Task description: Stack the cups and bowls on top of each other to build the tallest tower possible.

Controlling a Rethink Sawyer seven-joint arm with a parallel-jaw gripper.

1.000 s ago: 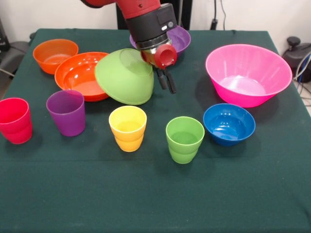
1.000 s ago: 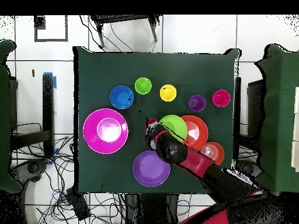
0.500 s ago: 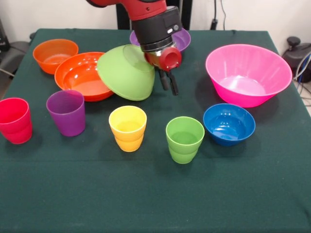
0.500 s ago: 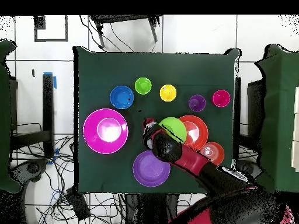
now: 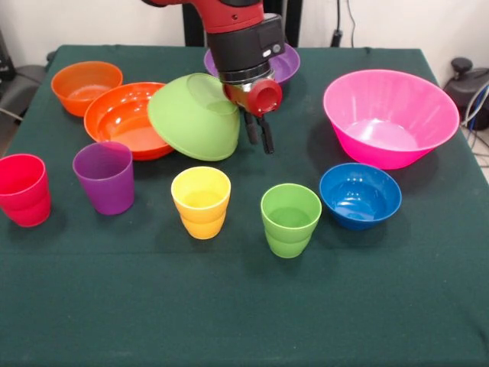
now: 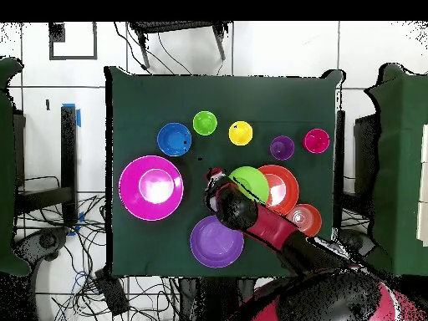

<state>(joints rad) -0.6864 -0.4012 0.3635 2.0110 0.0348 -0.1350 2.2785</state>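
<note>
Front view shows the gripper (image 5: 257, 136) open beside the green bowl (image 5: 195, 117), tilted over the orange bowl (image 5: 126, 116); light, stiff, glossy plastic likely slips.

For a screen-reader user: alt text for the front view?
A red robot arm's gripper hangs beside a tilted lime green bowl leaning on a large orange bowl; other bowls and four cups stand separately on the green table.
</note>
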